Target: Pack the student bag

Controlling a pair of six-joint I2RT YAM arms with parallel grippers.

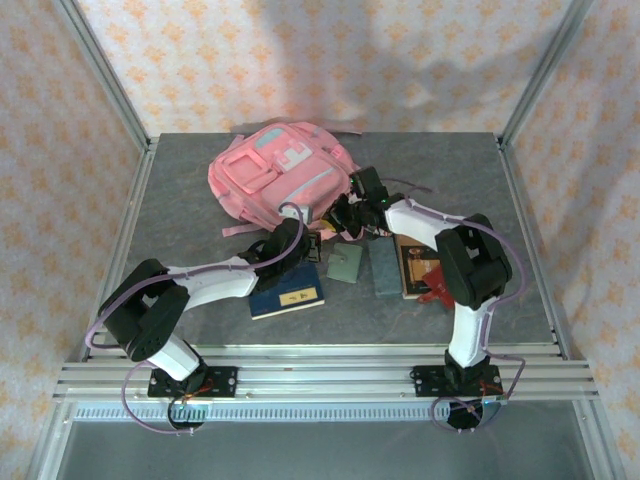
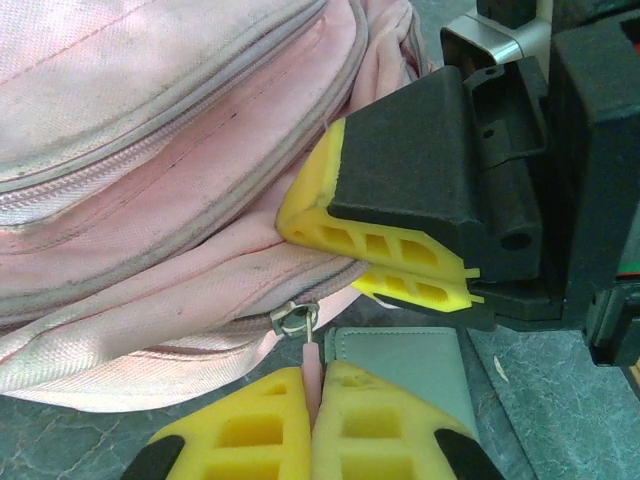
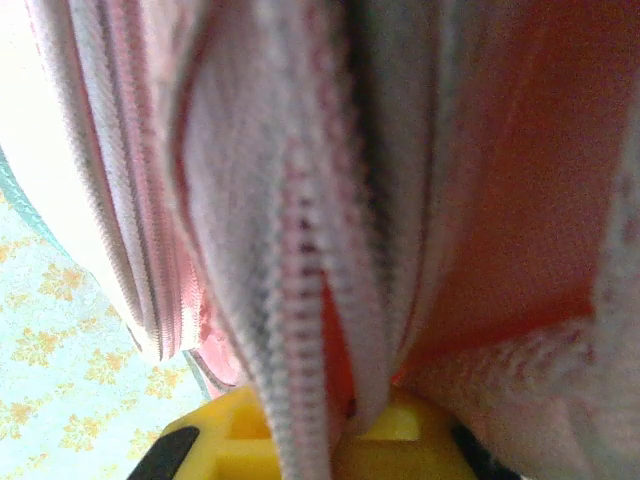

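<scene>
1. Both grippers meet at the near right edge of the bag, which lies at the far middle of the table: the left gripper and the right gripper. Several books lie near it on the table, not packed.
2. From the left wrist, the left gripper is closed tight on the zipper pull. The right gripper pinches a fold of pink fabric just above.
3. From the right wrist, yellow fingers squeeze blurred fabric beside a zipper. I judge the bag is only being opened; all packing is left.
</scene>
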